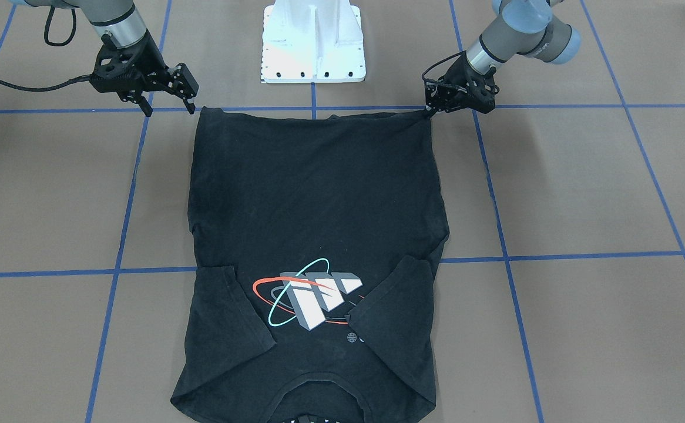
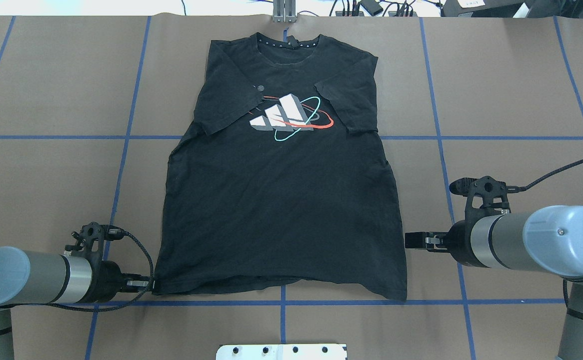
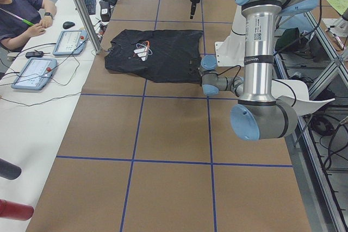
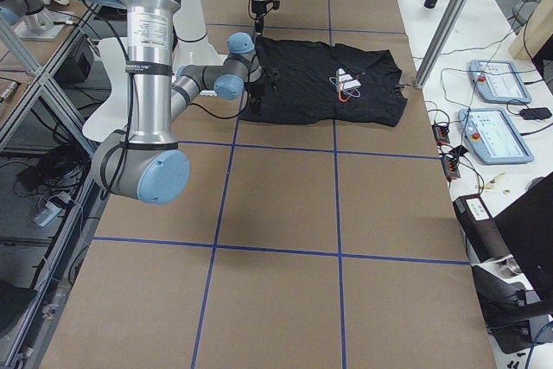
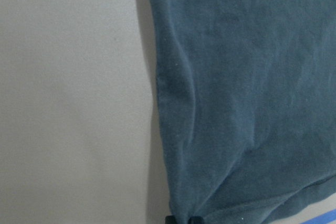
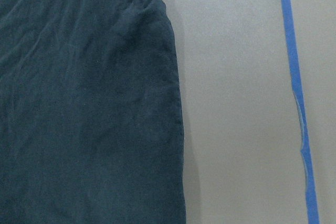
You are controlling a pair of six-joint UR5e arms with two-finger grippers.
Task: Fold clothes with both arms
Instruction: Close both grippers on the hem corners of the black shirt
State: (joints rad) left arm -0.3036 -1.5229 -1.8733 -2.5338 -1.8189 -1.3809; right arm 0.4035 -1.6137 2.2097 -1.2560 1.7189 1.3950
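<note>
Fingers of the left gripper (image 1: 429, 111) are pressed together on the T-shirt's (image 2: 281, 200) hem corner on the robot's left; the left wrist view shows the dark tips meeting right at that corner of cloth. Those of the right gripper (image 1: 169, 109) stand spread wide with nothing between them, just beside the other hem corner and clear of the fabric. Between the two arms, at the robot's edge of the table (image 2: 46, 190), sits the white bolted pedestal base (image 1: 313, 41). The black shirt lies flat and print side up on the brown surface, its hem toward the robot and running close along a blue tape line (image 2: 496, 301). Its body is mostly smooth, with light wrinkles near the hem. Farther out, both short sleeves are folded inward over the chest, the one on the robot's left (image 2: 226, 107) covering part of the white, red and teal logo (image 2: 291, 119), the other (image 2: 351, 105) lying just beside it. The collar (image 2: 287, 46) rests at the table's far edge. Beyond, in the left side view, a seated person (image 3: 22, 14) rests a hand on a white bench.
</note>
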